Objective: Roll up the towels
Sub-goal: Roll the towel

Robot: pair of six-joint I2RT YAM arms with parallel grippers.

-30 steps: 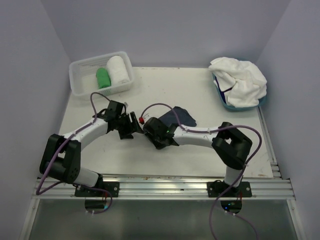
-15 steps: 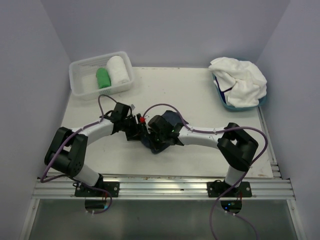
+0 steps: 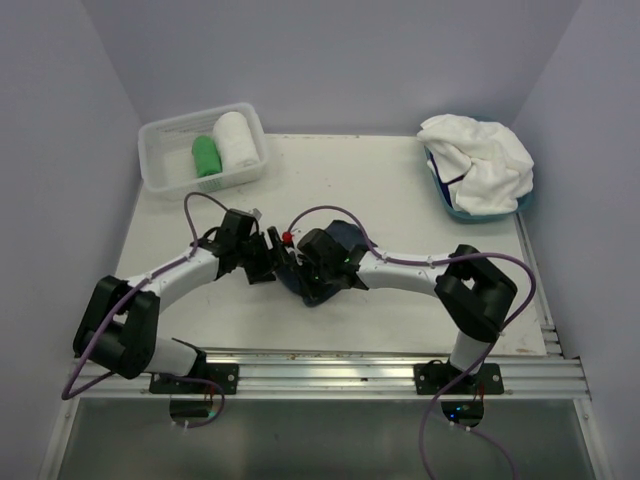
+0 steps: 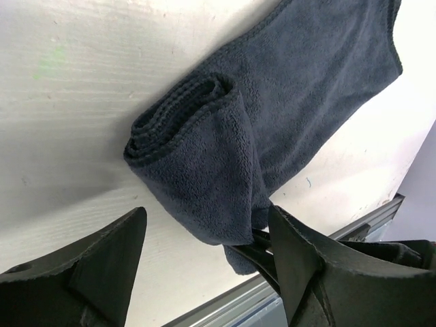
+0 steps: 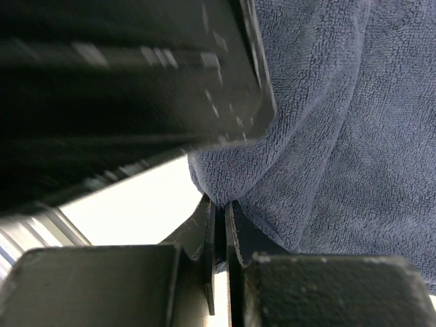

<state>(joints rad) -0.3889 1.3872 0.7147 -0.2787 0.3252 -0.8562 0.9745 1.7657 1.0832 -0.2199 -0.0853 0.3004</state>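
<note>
A dark blue towel (image 4: 204, 143) lies mid-table, its near end rolled into a loose roll and the rest flat behind it; in the top view it (image 3: 345, 235) is mostly hidden by the arms. My left gripper (image 4: 204, 248) is open, its fingers (image 4: 102, 266) straddling the roll's lower end without closing on it. My right gripper (image 5: 221, 211) is shut on the towel's edge (image 5: 327, 136); its thin fingers (image 4: 276, 248) show under the roll in the left wrist view. Both grippers meet at the table's middle, left (image 3: 273, 262) and right (image 3: 305, 280).
A white bin (image 3: 160, 165) at the back left holds a green roll (image 3: 205, 156) and a white roll (image 3: 235, 140). A blue basket (image 3: 450, 205) at the back right is piled with white towels (image 3: 480, 160). The table's metal front rail (image 3: 330, 365) runs near the arm bases.
My left gripper has barely moved, still beside the towel and the right gripper. The right gripper has drawn the towel's edge toward the front, and the near end is now rolled over.
</note>
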